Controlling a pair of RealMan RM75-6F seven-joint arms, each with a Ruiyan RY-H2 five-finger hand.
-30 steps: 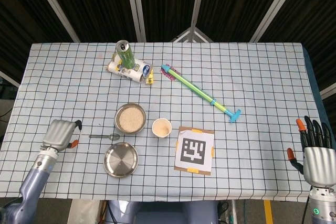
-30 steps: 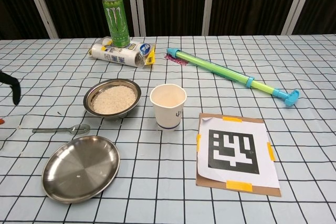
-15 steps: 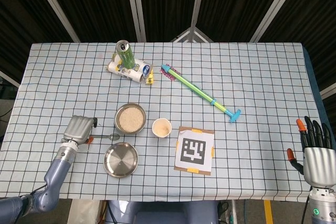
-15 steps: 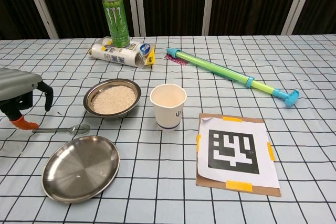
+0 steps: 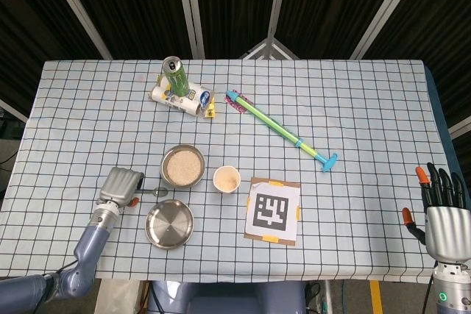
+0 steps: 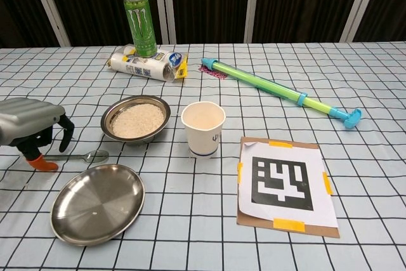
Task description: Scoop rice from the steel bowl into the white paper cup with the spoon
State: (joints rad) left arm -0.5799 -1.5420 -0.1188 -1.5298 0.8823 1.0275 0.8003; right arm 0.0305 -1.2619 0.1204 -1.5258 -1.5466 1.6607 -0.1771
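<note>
At the left, the left hand (image 6: pixel 28 130) hangs over the spoon (image 6: pixel 79 156) handle with fingers curled down; whether they grip it I cannot tell. The spoon lies flat on the checked cloth (image 5: pixel 353 115), its scoop near the steel bowl (image 6: pixel 136 119) of rice. An empty steel plate (image 6: pixel 96 202) sits in front. The white paper cup (image 6: pixel 203 129) stands just right of the bowl. Far right, the right hand (image 5: pixel 444 211) is upright, fingers spread, holding nothing.

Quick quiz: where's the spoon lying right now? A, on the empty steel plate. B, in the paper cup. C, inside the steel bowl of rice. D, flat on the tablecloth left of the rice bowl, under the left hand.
D: the spoon lies flat on the cloth beside the rice bowl, its handle beneath the left hand.
</note>
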